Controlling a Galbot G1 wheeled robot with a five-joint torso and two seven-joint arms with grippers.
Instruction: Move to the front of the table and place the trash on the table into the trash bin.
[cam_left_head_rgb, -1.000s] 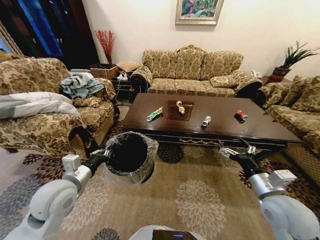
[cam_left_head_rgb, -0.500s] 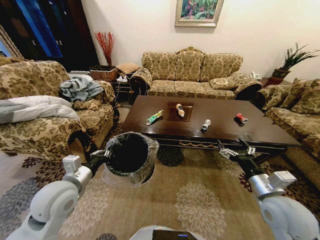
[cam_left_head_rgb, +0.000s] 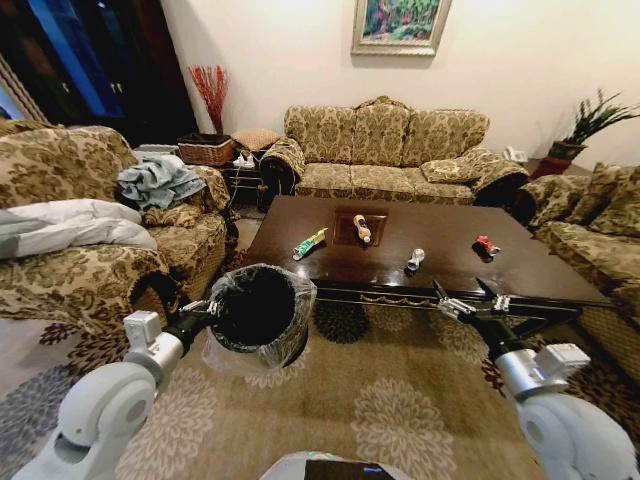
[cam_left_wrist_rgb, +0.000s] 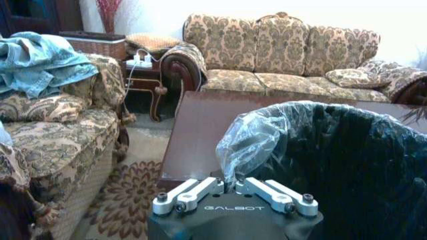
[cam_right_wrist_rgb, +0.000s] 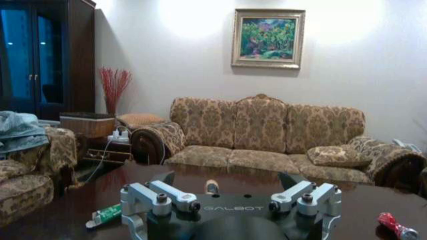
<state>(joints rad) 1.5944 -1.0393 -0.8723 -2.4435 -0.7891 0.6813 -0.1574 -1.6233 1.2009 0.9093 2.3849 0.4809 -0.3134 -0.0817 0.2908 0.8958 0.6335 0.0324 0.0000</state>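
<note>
Trash, four pieces, all lying on the table (cam_left_head_rgb: 520, 262) ahead of you:
1. One green-yellow wrapper (cam_left_head_rgb: 309, 243), toward the table's left end, lying at a slant.
2. One tan little bottle (cam_left_head_rgb: 362, 229), on the square inlay panel (cam_left_head_rgb: 345, 228) near the table's middle.
3. One silver can (cam_left_head_rgb: 414, 261), right of the panel and nearer the front edge.
4. One red can (cam_left_head_rgb: 486, 245), farthest right, well apart from the wrapper.

Each piece lies apart from the others; none touches either gripper.

Trash bin (cam_left_head_rgb: 255, 315), one: black, round, lined with a clear crinkly bag, held up off the carpet at your left front, just short of the table's front left corner. Your left gripper (cam_left_head_rgb: 197, 308) pinches its rim; in the left wrist view the fingers (cam_left_wrist_rgb: 190, 192) close narrowly on the bag and rim (cam_left_wrist_rgb: 260, 145).

Right gripper (cam_left_head_rgb: 472, 301), one: it hangs low before the table's front edge, right of centre, jaws spread wide with nothing between them. In the right wrist view the wrapper, the bottle top and the red can show beyond its fingers (cam_right_wrist_rgb: 150, 196).

Surroundings: three patterned sofas (cam_left_head_rgb: 390, 150) around the table (one behind, one each side), one woven basket (cam_left_head_rgb: 206, 148) at the back left, one framed picture (cam_left_head_rgb: 397, 24) on the wall, one potted plant (cam_left_head_rgb: 580, 125) at right.
</note>
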